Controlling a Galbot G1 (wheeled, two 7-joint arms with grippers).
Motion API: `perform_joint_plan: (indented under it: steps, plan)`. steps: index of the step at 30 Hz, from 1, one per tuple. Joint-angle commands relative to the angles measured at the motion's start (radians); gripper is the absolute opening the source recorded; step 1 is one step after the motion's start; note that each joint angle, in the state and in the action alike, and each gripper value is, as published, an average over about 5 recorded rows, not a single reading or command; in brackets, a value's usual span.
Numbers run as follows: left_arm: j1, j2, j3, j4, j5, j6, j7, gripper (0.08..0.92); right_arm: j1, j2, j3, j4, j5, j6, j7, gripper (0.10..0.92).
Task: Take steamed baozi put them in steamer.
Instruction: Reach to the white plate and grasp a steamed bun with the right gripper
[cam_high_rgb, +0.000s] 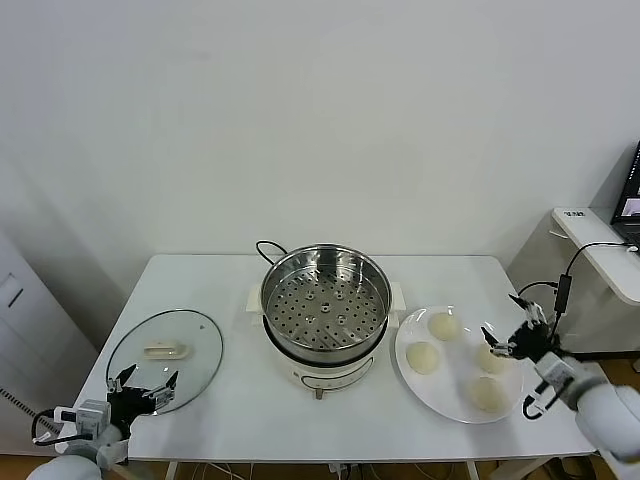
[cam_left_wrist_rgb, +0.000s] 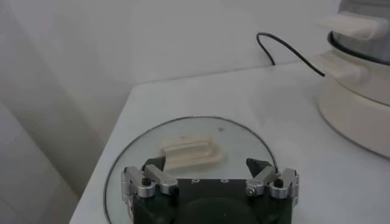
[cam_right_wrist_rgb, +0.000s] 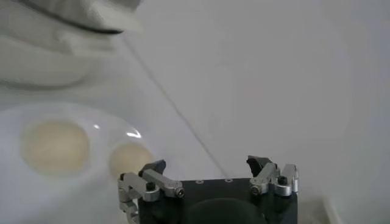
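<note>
Several pale cream baozi (cam_high_rgb: 423, 357) lie on a white plate (cam_high_rgb: 407, 341) at the table's right, right of the steamer (cam_high_rgb: 326, 300). The steamer is a shiny steel pot on a white base, its perforated tray bare. My right gripper (cam_high_rgb: 512, 328) hovers open at the plate's right rim, beside the outer buns, holding nothing. In the right wrist view two baozi (cam_right_wrist_rgb: 55, 148) show ahead of the right gripper (cam_right_wrist_rgb: 208, 165). My left gripper (cam_high_rgb: 146, 380) stands open at the front left corner, over the near edge of the glass lid (cam_high_rgb: 190, 334). Its empty jaws (cam_left_wrist_rgb: 209, 164) stand wide apart.
The glass lid (cam_left_wrist_rgb: 256, 140) with a cream handle (cam_left_wrist_rgb: 190, 150) lies flat at the table's left. A black cord (cam_high_rgb: 268, 246) loops behind the steamer. A white side table (cam_high_rgb: 600, 245) with a screen stands off to the right.
</note>
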Motion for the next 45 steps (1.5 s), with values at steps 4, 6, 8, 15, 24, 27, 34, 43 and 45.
perform_joint_plan:
  steps: [4, 6, 8, 15, 24, 27, 34, 43, 45]
  plan:
    - [-0.019, 0.012, 0.012, 0.006, 0.004, 0.019, 0.000, 0.823, 0.771, -0.167, -0.719, -0.291, 0.015, 0.051, -0.369, 0.823]
    - [-0.019, 0.013, 0.012, 0.011, 0.006, 0.019, 0.001, 0.823, 0.916, -0.165, -0.883, -0.340, 0.068, 0.051, -0.425, 0.823]
    - [-0.021, 0.013, 0.013, 0.019, 0.008, 0.019, 0.001, 0.823, 1.050, -0.148, -1.029, -0.391, 0.108, 0.054, -0.481, 0.823]
    - [-0.026, 0.010, 0.018, 0.038, 0.014, 0.020, 0.004, 0.823, 1.308, -0.021, -1.345, -0.561, 0.158, 0.107, -0.632, 0.823]
    - [-0.036, 0.013, 0.018, 0.056, 0.014, 0.020, 0.005, 0.823, 1.349, 0.120, -1.440, -0.688, 0.174, 0.144, -0.715, 0.823]
    - [-0.038, 0.013, 0.016, 0.060, 0.012, 0.019, 0.006, 0.823, 1.334, 0.154, -1.437, -0.716, 0.154, 0.150, -0.727, 0.823]
    - [-0.037, 0.013, 0.013, 0.060, 0.011, 0.018, 0.006, 0.823, 1.289, 0.200, -1.397, -0.764, 0.088, 0.164, -0.730, 0.823]
    - [-0.037, 0.012, 0.014, 0.061, 0.011, 0.018, 0.006, 0.823, 1.244, 0.224, -1.353, -0.803, 0.047, 0.162, -0.721, 0.823]
    - [-0.036, 0.012, 0.013, 0.063, 0.011, 0.017, 0.006, 0.823, 1.234, 0.230, -1.343, -0.811, 0.037, 0.162, -0.721, 0.822]
